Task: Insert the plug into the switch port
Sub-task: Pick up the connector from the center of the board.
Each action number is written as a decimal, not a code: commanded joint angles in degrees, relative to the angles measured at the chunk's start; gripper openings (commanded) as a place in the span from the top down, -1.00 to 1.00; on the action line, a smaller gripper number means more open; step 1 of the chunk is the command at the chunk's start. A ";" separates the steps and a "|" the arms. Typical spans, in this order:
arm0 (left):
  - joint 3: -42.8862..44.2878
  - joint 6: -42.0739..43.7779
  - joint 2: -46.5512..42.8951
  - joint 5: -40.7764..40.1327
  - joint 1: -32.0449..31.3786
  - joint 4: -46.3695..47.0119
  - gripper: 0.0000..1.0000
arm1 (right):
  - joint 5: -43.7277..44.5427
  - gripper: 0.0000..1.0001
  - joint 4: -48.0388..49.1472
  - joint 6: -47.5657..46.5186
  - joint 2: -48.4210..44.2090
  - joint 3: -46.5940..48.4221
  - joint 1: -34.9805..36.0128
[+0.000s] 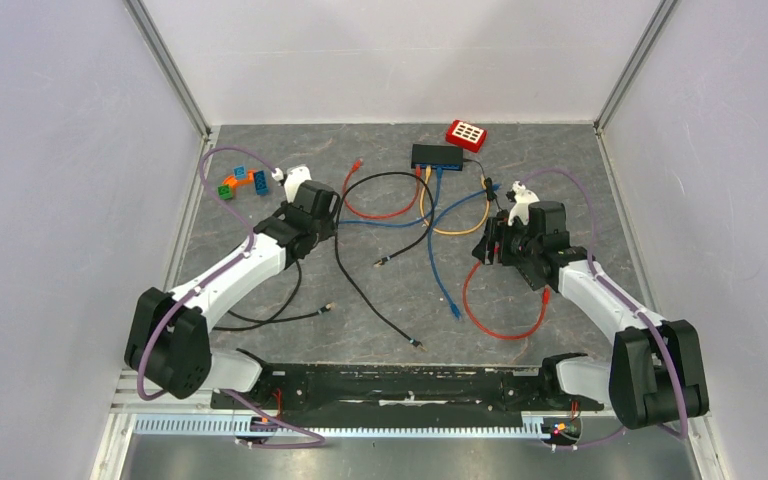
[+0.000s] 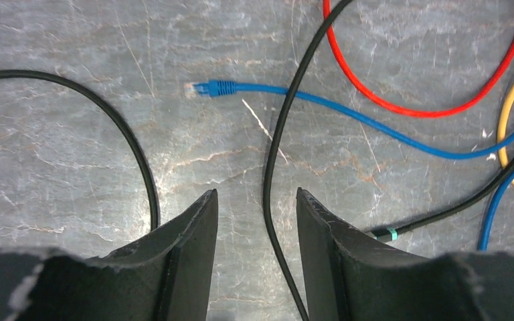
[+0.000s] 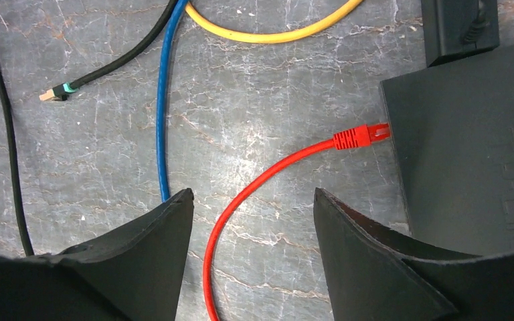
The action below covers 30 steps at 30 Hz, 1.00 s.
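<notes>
The black switch point(image 1: 436, 156) sits at the back of the table with red, yellow and blue cables running into its front. A loose blue plug point(image 2: 207, 88) lies on the table ahead of my left gripper point(image 2: 256, 197), which is open; a black cable point(image 2: 272, 167) passes on the table between its fingers. My right gripper point(image 3: 253, 194) is open over a red cable point(image 3: 241, 200). That cable ends in a red plug point(image 3: 361, 135) in a black box ahead and to the right. From above, the left gripper point(image 1: 330, 220) and right gripper point(image 1: 485, 250) flank the cable tangle.
A black plug with a green band point(image 3: 57, 93) lies to the left in the right wrist view. A large black body point(image 3: 462, 154) fills that view's right side. A red keypad point(image 1: 466, 134) lies beside the switch, toy bricks point(image 1: 243, 182) at the back left.
</notes>
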 commanded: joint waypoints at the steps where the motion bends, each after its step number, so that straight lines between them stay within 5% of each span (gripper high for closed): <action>1: 1.28 -0.74 1.11 3.19 -0.49 -2.47 -0.04 | 2.22 -0.34 0.17 -1.84 -1.97 0.64 0.20; 5: -1.72 -1.23 -1.52 1.37 -0.45 -2.05 -0.05 | 7.76 -0.34 -0.96 -3.11 -4.73 1.43 0.21; 9: -1.57 12.51 -3.68 14.81 -1.76 2.58 0.09 | 17.86 -0.31 -1.69 -4.72 -8.50 2.39 0.15; 12: 0.93 15.26 -1.99 13.52 -6.26 2.42 0.09 | 21.87 -0.31 -2.65 -5.10 -10.96 4.23 0.08; 24: 17.07 7.88 22.21 13.46 -22.44 4.57 0.17 | 23.37 -0.31 -6.83 -5.69 -18.57 10.58 0.15; 30: 24.43 7.86 33.37 11.10 -23.47 6.63 0.19 | 22.17 -0.29 -6.88 -5.60 -19.60 10.04 0.15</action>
